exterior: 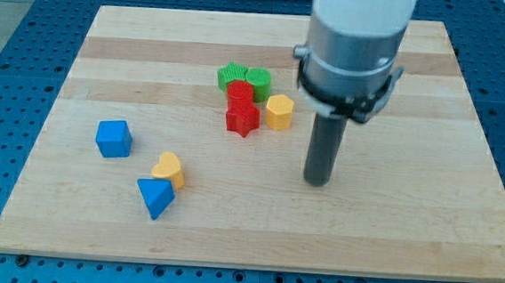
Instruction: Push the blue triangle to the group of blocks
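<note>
On the pale wooden board, toward its lower left, the blue triangular block is seen lying flat, one corner pointing to the view's bottom. A yellow heart-shaped block is found at about one o'clock from it, touching or very nearly touching its upper edge. A blue cube is placed at roughly ten o'clock from the triangle, a little apart from both.

Near the board's upper middle a group of blocks is gathered closely: a green star-shaped block and a green round block side by side, a red cylinder just below them, a red star-shaped block at six o'clock from the cylinder, and a yellow hexagonal block at three o'clock from the red star.

The straight dark rod is held upright beneath a broad grey and white arm housing. No jaws are carried, so nothing is spread or pinched; my tip rests bare on the wood, touching no block. It is located at about four o'clock from the group and well apart from the blue triangle, at three o'clock from it.
</note>
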Available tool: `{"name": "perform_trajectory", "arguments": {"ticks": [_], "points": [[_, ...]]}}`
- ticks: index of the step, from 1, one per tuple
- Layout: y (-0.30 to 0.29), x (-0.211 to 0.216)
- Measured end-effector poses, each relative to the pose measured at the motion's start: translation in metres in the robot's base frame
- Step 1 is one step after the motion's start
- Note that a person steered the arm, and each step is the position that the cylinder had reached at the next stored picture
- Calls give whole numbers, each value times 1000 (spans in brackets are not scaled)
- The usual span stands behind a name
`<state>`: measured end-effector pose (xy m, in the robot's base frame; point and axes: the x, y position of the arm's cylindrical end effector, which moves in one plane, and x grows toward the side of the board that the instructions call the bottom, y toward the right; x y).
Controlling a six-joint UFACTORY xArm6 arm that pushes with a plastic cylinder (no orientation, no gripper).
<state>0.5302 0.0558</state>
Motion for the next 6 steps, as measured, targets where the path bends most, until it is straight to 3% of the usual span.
{"name": "perform_trajectory", "arguments": {"ticks": [2,4,6], "points": [[-71,72],[-160,77],[-192,60]]}}
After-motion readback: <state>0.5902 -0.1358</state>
